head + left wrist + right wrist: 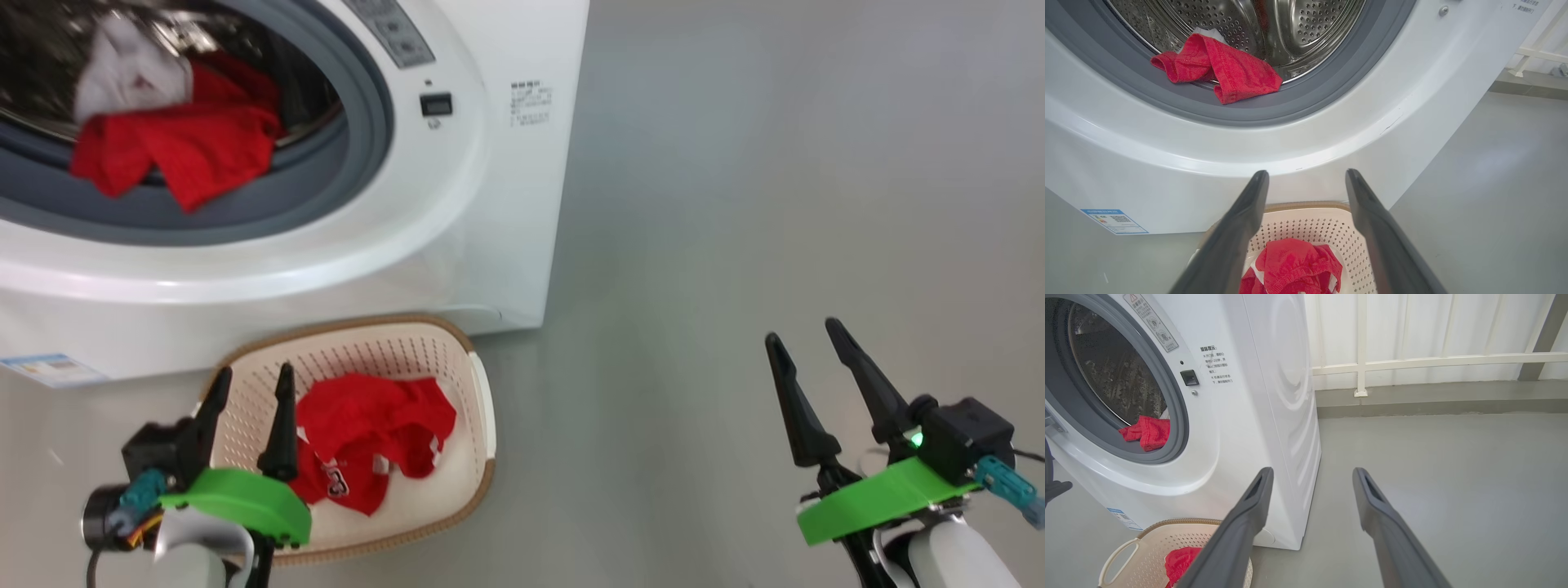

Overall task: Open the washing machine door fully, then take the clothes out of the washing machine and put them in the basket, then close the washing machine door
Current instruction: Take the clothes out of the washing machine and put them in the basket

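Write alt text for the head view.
A white washing machine, drum mouth open, holds red and white clothes; a cream basket on the floor before it holds one red garment. The left gripper hangs over the basket, the right gripper over grey floor, jaws open on both.

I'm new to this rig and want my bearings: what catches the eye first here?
Bright red clothes spill over the grey seal at the open mouth of the white washing machine. On the floor in front, a cream basket already holds another red garment. The left gripper stands open by the basket, the right gripper open above the grey floor.
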{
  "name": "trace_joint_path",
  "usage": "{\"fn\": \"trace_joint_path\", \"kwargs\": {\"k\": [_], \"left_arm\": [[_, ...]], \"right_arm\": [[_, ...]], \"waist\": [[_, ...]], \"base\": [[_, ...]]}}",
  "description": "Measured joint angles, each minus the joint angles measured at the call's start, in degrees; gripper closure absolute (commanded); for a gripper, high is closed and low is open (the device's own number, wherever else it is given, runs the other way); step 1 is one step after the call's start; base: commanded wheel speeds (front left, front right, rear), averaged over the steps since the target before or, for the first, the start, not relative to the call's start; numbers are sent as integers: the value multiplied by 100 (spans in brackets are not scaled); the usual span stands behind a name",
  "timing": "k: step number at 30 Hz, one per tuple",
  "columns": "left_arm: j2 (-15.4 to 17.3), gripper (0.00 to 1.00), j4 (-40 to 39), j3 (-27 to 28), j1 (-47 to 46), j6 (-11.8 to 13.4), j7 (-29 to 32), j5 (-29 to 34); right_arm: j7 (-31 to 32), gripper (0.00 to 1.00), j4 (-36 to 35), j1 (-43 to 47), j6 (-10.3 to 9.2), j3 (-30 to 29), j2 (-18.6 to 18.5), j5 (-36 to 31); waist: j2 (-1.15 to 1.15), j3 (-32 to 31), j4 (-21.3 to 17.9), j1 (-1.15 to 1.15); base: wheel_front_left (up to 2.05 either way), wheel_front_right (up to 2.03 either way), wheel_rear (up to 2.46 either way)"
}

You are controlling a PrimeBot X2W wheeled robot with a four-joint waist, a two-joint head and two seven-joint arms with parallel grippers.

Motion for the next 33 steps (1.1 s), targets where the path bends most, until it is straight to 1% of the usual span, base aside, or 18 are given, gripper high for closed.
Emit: {"fn": "trace_joint_path", "kwargs": {"k": [16,19,25,33], "left_arm": [[9,0,-1429,-27,1479,0,0,81],[13,0,-1661,-27,1711,0,0,204],[14,0,-2078,38,2097,0,0,213],[9,0,-2605,145,2638,0,0,233]], "right_arm": [[0,0,37,941,0,-190,-42,-52],[1,0,41,1082,0,-227,-43,-57],[1,0,43,1199,0,-267,-48,-76],[1,0,29,1321,0,-318,-57,-76]], "waist": [[0,-1060,185,0],[0,-1211,225,0],[0,-1402,286,0],[0,-1513,276,0]], "base": [[0,0,0],[0,0,0],[0,0,0],[0,0,0]]}}
